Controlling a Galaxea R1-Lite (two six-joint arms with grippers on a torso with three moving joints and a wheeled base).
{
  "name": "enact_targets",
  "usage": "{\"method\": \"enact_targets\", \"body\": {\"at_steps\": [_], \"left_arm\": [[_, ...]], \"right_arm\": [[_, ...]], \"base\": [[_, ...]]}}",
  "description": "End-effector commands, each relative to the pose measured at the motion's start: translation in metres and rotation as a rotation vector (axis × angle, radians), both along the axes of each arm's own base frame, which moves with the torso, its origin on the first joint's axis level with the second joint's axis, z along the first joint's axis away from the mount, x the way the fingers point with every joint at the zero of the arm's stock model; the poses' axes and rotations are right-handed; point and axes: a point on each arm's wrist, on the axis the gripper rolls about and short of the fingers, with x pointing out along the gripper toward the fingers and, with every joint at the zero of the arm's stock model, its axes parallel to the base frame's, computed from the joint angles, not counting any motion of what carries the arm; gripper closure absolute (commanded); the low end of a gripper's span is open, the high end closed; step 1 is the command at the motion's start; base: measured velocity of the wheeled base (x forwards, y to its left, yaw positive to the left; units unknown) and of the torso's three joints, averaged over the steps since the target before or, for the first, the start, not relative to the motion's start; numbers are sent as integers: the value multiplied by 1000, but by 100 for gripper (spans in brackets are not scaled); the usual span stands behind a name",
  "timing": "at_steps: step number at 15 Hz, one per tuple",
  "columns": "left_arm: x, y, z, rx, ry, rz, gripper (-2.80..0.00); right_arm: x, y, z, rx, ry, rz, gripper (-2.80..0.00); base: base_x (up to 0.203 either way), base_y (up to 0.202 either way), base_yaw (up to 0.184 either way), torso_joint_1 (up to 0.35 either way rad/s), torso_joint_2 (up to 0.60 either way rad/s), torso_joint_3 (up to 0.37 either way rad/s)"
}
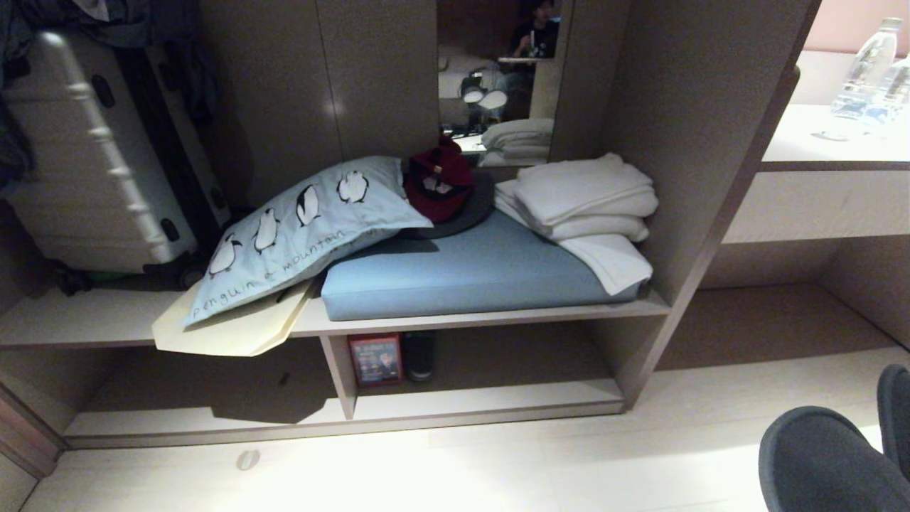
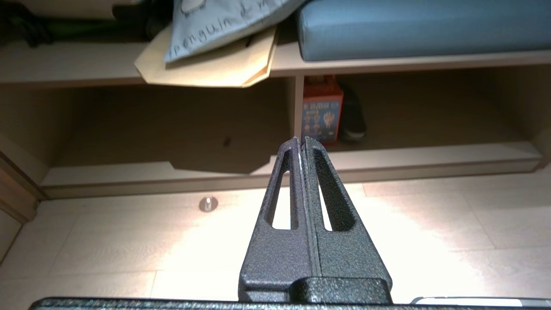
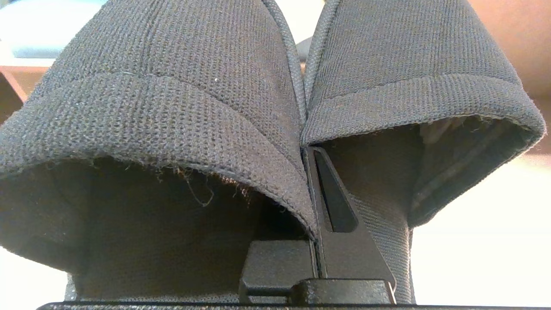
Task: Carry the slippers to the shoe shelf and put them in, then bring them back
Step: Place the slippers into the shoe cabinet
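Observation:
The two dark slippers [image 1: 817,462] hang side by side at the lower right of the head view, over the pale floor. In the right wrist view the slippers [image 3: 172,107] fill the picture. My right gripper [image 3: 308,148] is shut on their two adjoining inner walls, with one finger [image 3: 340,241] showing inside the right slipper and the other hidden in the left one. The shoe shelf [image 1: 498,402] is the low open compartment under the blue cushion [image 1: 483,270], ahead and to the left of the slippers. My left gripper [image 2: 301,140] is shut and empty, pointing at the shoe shelf [image 2: 430,153].
A red box [image 1: 375,359] and a dark shoe [image 1: 419,354] stand at the shelf's left end by the divider. A penguin pillow [image 1: 306,227] and cardboard [image 1: 234,331] overhang the bench. Folded towels [image 1: 583,195], a suitcase [image 1: 92,156] and desk bottles [image 1: 867,67] are nearby.

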Motion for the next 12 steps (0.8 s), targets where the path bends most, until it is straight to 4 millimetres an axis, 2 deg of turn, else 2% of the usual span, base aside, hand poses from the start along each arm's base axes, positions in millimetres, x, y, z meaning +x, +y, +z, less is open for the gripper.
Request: {"method": "enact_targets", "body": {"at_steps": [1,12], "left_arm": [[0,0,0,-1,-1,1,0],[0,0,0,1,0,1,0]], "right_arm": [[0,0,0,0,1,0,0],[0,0,0,0,1,1,0]], "base": [[0,0,0,4,2,-203],[0,0,0,3,4,-197]]}}
